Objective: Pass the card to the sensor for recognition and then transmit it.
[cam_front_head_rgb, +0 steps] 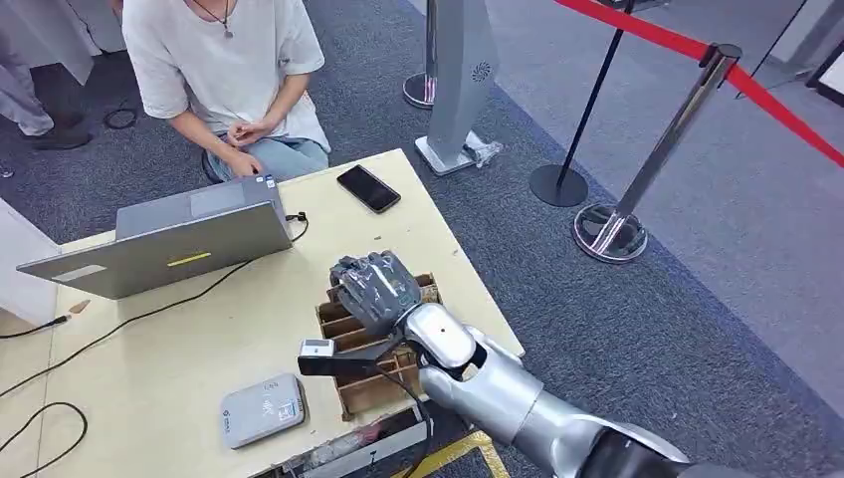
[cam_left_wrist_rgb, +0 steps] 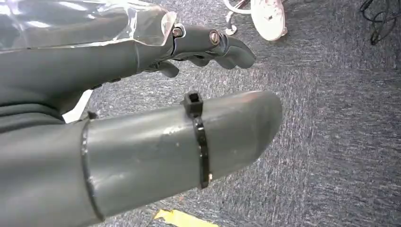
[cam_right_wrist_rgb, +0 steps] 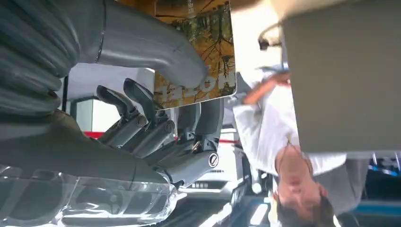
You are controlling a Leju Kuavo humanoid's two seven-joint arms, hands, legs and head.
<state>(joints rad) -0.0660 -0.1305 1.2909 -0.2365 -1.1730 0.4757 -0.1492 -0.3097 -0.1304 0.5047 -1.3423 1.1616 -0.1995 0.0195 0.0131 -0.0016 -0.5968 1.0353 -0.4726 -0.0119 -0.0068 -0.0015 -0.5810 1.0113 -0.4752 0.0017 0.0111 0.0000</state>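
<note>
A card [cam_right_wrist_rgb: 208, 56] printed with yellow and orange foliage is pinched between the thumb and darker fingers of my right hand [cam_right_wrist_rgb: 156, 104]. From the head view, my right hand [cam_front_head_rgb: 373, 289] hovers palm-down over a brown slotted wooden card rack [cam_front_head_rgb: 343, 324] near the table's right edge, hiding the card. The sensor, a flat grey-white box [cam_front_head_rgb: 262, 408], lies on the table to the left of the rack, near the front edge. My left hand [cam_left_wrist_rgb: 189, 71] hangs over grey carpet, fingers apart and holding nothing.
An open grey laptop [cam_front_head_rgb: 189, 239] with trailing cables stands at the back left of the cream table [cam_front_head_rgb: 199, 329]. A black phone [cam_front_head_rgb: 368, 188] lies at the back right. A person [cam_front_head_rgb: 229, 70] sits behind the table. Stanchions [cam_front_head_rgb: 609, 231] with red tape stand on the right.
</note>
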